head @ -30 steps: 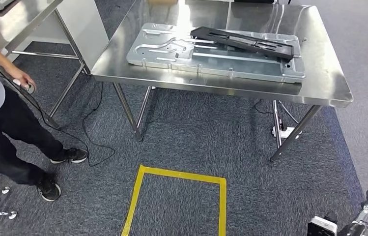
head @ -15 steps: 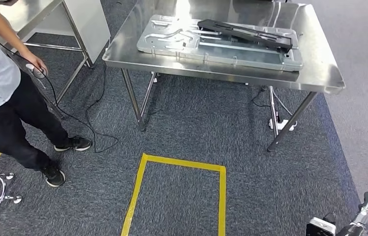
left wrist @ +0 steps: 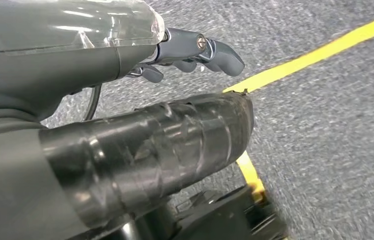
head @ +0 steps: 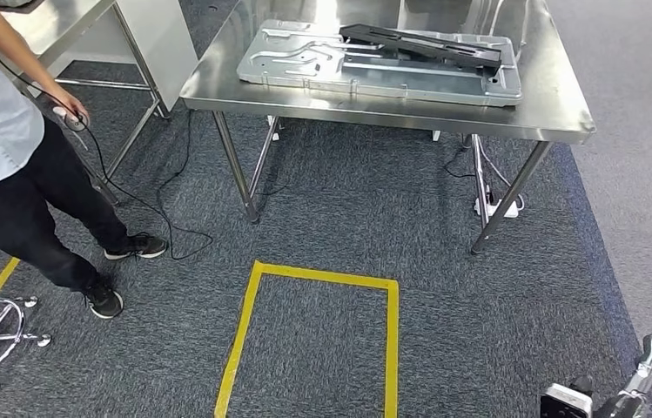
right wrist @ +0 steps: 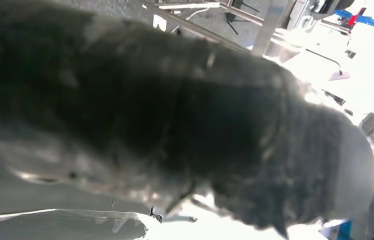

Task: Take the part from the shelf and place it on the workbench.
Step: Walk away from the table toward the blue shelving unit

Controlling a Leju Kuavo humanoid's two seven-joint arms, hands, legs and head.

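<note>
Whole view has shifted since earlier: camera moved. Part [head: 422, 45] lies on surface [head: 557, 113], upper frame. Left hand [left wrist: 125, 100] empty, fingers apart; right hand's [right wrist: 175, 120] state blurred, cannot tell.

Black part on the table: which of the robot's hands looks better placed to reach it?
Probably the right hand: the black part lies slightly toward the table edge on its side. It and the left hand hang low, well short of the table.

part [head: 422, 45] on plate [head: 305, 61], on workbench [head: 557, 104]
</note>
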